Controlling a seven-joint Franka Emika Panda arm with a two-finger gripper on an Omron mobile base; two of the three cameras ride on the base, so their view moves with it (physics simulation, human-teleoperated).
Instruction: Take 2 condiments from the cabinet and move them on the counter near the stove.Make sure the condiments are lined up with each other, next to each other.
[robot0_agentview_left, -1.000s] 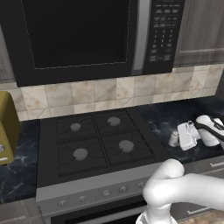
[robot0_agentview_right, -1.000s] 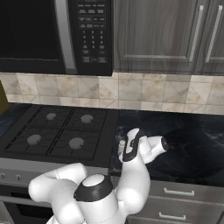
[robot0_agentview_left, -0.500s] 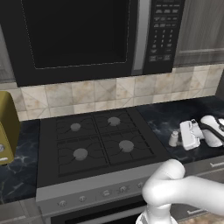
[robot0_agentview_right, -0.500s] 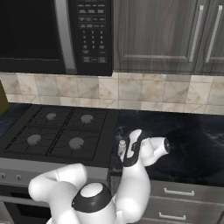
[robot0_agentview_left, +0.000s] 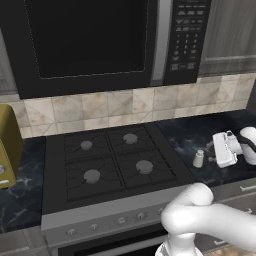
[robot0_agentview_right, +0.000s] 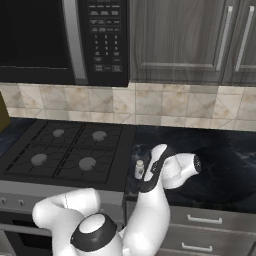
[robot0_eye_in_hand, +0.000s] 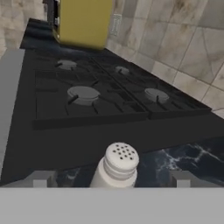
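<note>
On the counter just right of the stove stood the little pale shaker, upright, near the cooktop's right edge and toward the counter's front. From the right base camera it showed as a small pale thing just past the burner grates, right beside the arm's white wrist. Gripper sat just to the shaker's right, fingers spread wide apart, nothing held. Hand cam looked across the shaker's perforated cap with one grey fingertip on each side of it and clear gaps between, so the shaker was just beyond the tips and not touched as far as I could tell.

Stove had four burners, steel knob strip along the front. Black microwave hung above it, keypad on its right side, beige tile backsplash underneath. Grey wood cabinet doors with bar handles sat right of the microwave. A yellow-ish appliance sat on the counter left of the stove, showing up in the hand cam as a big yellow block past the far burners. Grey drawers ran under the counter's right stretch
</note>
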